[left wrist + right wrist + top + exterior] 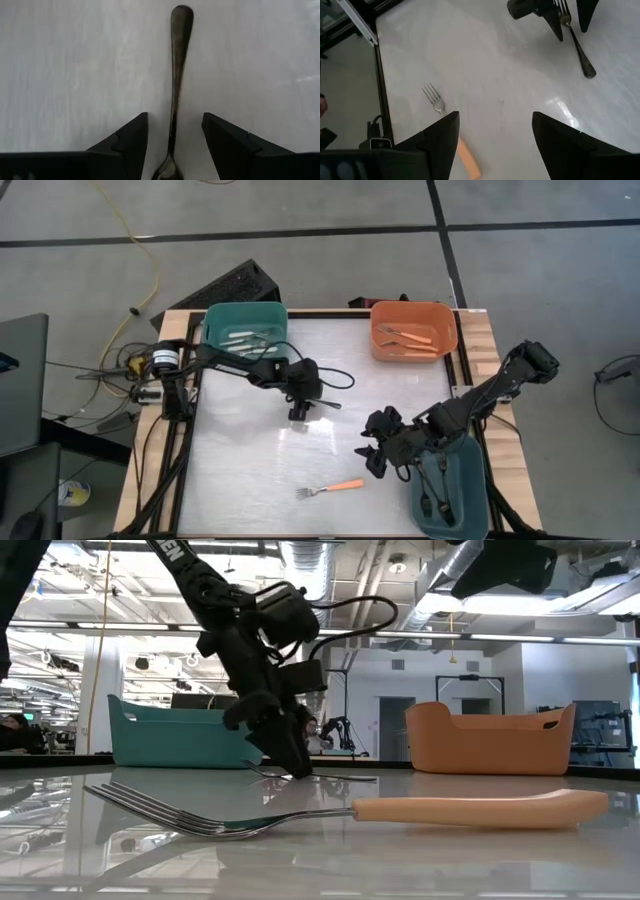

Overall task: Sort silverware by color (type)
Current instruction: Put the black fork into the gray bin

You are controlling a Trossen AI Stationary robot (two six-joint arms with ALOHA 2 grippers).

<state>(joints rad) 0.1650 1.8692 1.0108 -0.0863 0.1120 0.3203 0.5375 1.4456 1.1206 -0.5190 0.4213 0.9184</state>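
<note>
The left gripper (pixel 299 412) is down at the middle of the white surface (pixel 250 460), jaws spread to either side of a dark fork (pixel 322 405) that lies flat there. In the left wrist view the dark fork (pixel 175 90) runs between the two fingers (pixel 131 137) with a gap on each side, its handle end pointing away from the wrist. The low view shows the left gripper (pixel 290 755) with its fingertips at the surface, over the fork's tine end, and the right wrist view shows the same gripper (pixel 568 17) straddling the dark fork (pixel 577 42).

An orange fork (pixel 330 488) lies alone near the front edge of the surface, well apart from the dark one. It fills the foreground of the low view (pixel 340 815), tines toward the left of that picture.

The right gripper (pixel 372 452) hangs just beside the front right teal bin (pixel 480 490), above the surface and near the orange fork, jaws spread and holding nothing. In its wrist view the orange fork (pixel 447 125) lies partly behind one finger (pixel 440 137).

The front teal bin holds dark forks (pixel 440 495). The back teal bin (pixel 215 320) holds white forks (pixel 245 340), and the orange bin (pixel 450 330) holds orange forks (pixel 408 340).
</note>
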